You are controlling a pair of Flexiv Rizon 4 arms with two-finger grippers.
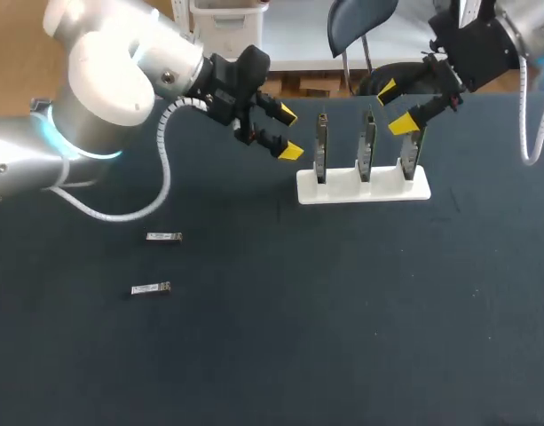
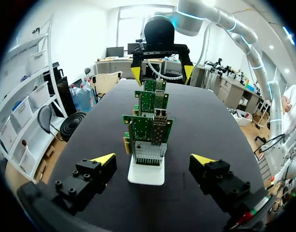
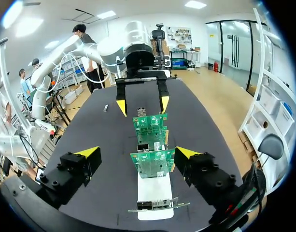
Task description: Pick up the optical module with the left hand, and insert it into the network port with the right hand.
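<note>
Left fingers [image 1: 290, 151] spread wide w/ nothing in them, hovering above the dark worktop [image 1: 342, 337] just off the left end of the white stand [image 1: 363, 188], yellow tips aimed toward it. In the left wrist view they sit either side of the stand's near end, not touching. Right fingers [image 1: 402, 124] are likewise wide open & empty, up over the stand's right end, near the rightmost board. In the right wrist view they flank the board row w/o contact. The stand sits btwn the two sets of fingers and carries 3 green boards [image 2: 148, 128], upright, in a single row. From either wrist view the boards line up one behind another, so the nearest covers most of the next in the left one, and the opposite arm's fingers show just past the far board. Network ports [image 2: 159, 133] show as small metal cages on the boards. Can't tell how many in total, since part of each board is hidden. In the right wrist view the closest board is seen nearly edge-on from above. 2 optical modules [image 1: 163, 236] lie flat on the worktop, well left of the stand & well apart from both sets of fingers, one nearer the robot than the other. Both are too small for detail. The left arm [image 1: 103, 98] reaches in above that area, and its white cable [image 1: 165, 182] hangs in a loop near the farther module. Count: 1 stand, 3 boards, 2 modules.
</note>
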